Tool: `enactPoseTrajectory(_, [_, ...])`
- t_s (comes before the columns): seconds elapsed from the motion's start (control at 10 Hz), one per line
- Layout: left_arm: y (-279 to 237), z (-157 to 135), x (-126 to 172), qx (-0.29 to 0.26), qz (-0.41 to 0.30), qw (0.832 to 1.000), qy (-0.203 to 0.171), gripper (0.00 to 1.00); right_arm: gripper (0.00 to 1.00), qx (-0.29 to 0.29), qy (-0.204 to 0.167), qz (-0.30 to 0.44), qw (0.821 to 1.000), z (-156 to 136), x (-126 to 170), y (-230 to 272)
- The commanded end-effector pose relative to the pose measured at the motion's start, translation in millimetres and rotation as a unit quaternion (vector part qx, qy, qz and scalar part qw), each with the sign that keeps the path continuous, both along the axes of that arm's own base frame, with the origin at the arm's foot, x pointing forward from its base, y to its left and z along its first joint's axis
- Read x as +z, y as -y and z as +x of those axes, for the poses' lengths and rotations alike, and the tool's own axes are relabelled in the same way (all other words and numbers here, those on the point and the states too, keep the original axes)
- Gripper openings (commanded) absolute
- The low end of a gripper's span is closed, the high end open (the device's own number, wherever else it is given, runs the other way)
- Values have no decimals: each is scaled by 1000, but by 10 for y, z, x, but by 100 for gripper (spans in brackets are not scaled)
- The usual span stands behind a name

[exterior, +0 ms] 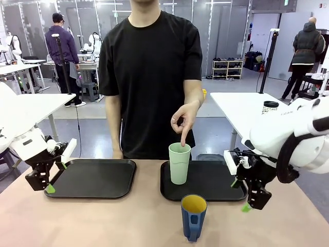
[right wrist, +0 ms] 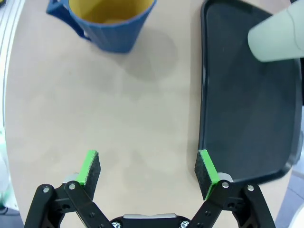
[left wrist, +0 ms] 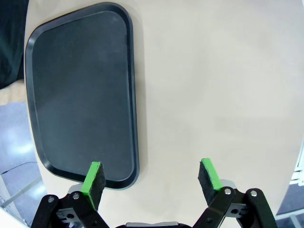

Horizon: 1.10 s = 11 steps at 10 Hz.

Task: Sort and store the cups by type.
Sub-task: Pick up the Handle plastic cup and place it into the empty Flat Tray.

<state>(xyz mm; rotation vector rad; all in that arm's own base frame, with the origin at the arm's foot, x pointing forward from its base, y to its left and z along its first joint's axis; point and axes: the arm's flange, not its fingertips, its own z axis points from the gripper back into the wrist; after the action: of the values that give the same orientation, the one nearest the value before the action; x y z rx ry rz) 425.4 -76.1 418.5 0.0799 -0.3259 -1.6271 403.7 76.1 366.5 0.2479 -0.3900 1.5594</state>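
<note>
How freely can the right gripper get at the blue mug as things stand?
Probably yes, quite freely: the right gripper is open, the blue mug stands alone on the bare table, off the tray, and nothing lies between them.

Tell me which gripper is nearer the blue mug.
Right. The right gripper hangs open just right of the blue mug; the left gripper sits far off, at the outer edge of the left tray.

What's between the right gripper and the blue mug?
Bare table, in the right wrist view: nothing stands between the right gripper and the mug. The tray lies off to the side.
</note>
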Motion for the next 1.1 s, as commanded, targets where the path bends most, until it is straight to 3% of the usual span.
enactPoseTrajectory(0.0, [-8, -14, -20, 3, 10, 1000, 12, 100, 100, 13, -17, 68, 997, 11, -252, 23])
enactPoseTrajectory(0.7, [-8, -14, -20, 3, 10, 1000, 12, 100, 100, 11, -74, 220, 973, -267, -681, -1])
enactPoseTrajectory(1.0, [-8, -14, -20, 3, 10, 1000, 12, 100, 100, -4, -72, 283, 957, -350, -923, -42])
